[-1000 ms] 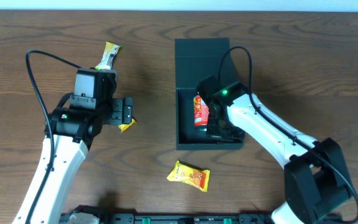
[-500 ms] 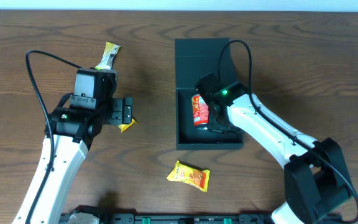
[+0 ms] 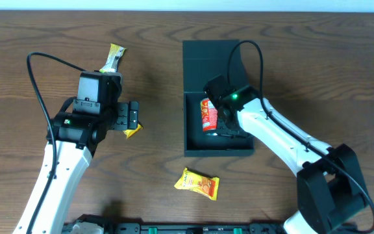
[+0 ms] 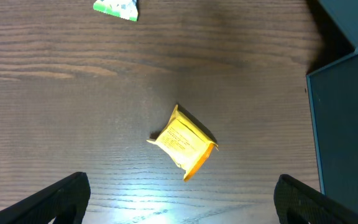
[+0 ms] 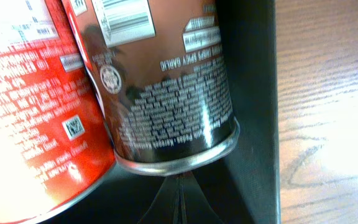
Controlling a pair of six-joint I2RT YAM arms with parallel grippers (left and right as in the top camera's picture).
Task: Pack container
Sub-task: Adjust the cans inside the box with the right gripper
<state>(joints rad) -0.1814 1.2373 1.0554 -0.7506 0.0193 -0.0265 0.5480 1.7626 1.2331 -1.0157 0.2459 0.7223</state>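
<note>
Cans (image 5: 166, 93) lay in the box (image 3: 218, 150), your right end effector (image 5: 178, 206) closed and empty beside them. Next, your left end effector (image 4: 188, 202), spread wide, had to drop onto the yellow packet (image 4: 183, 142).

The right hand (image 3: 226, 128) has edged toward the far end of the container (image 3: 216, 151).

Pretty plain setup: everything sits on one dark brown wood-grain tabletop (image 3: 154, 39), mostly matte, with the grain running side to side. The left wrist view catches a soft whitish glare patch (image 4: 166, 193) on the wood. A thin pale strip (image 3: 187, 5) shows past the far edge, wall or floor, can't tell. A black rail (image 3: 174, 228) lines the near edge.
</note>
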